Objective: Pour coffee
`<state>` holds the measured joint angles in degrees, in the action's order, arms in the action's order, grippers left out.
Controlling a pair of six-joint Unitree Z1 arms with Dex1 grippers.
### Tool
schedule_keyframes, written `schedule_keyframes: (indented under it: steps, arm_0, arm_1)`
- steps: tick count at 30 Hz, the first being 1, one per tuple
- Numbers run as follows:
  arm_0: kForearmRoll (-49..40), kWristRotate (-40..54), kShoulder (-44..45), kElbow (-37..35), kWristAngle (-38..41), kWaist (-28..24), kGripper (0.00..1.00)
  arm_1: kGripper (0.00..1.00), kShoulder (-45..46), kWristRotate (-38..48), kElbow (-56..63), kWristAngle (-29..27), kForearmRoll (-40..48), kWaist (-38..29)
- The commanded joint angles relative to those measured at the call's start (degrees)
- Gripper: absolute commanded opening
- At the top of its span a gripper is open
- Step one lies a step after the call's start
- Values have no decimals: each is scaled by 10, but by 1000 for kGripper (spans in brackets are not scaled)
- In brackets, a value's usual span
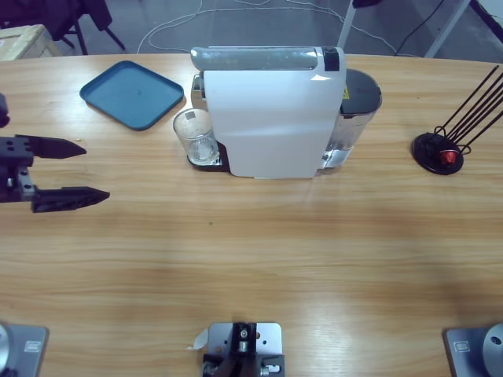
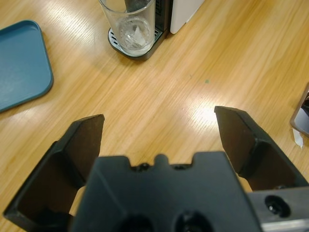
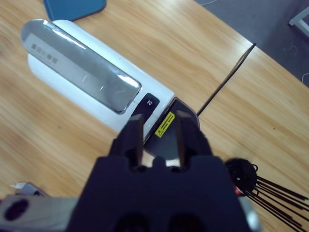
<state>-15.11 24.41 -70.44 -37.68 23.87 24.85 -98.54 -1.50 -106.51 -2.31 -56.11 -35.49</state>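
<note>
On the long wooden table (image 1: 251,259), a white coffee machine (image 1: 267,118) stands at the far middle, with a clear empty glass (image 1: 194,135) on its drip tray at its left side. Farther left lies a blue tray (image 1: 132,94); at the right edge – a black wire stand (image 1: 438,151). The left gripper (image 1: 71,173) hovers near the left edge, jaws spread wide, holding nothing. The right gripper (image 3: 158,130) hangs above the machine – jaws nearly closed, empty.

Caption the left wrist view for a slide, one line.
Left gripper open above the wooden table, facing an empty glass on the coffee machine's drip tray, blue tray alongside.
</note>
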Motion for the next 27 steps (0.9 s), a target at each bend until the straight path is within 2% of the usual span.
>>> schedule_keyframes:
  steps: [1,6,7,8,9,10,16,27]
  arm_0:
    - [1,-8,7,24,-10,-2,1000]
    - [2,-9,7,25,-11,-3,1000]
    - [2,-9,7,26,-11,-3,1000]
    - [2,-9,7,26,-11,-3,1000]
    - [2,-10,7,27,-11,-3,1000]
    - [2,-10,7,27,-10,-3,1000]
    - [2,-11,7,28,-11,-2,1000]
    - [3,-18,7,29,-16,-2,1000]
  arm_1:
    - [1000,-12,-1,22,17,0,-5]
    - [978,-24,0,13,19,1,-5]
    - [848,-28,-1,9,23,1,-5]
    - [506,-35,-2,2,24,-2,-5]
    - [88,-45,0,-8,15,-8,-5]
    - [0,-56,-5,-17,12,-9,-4]
    - [0,-98,-4,-43,18,-32,-1]
    - [0,-96,-5,-36,12,-33,2]
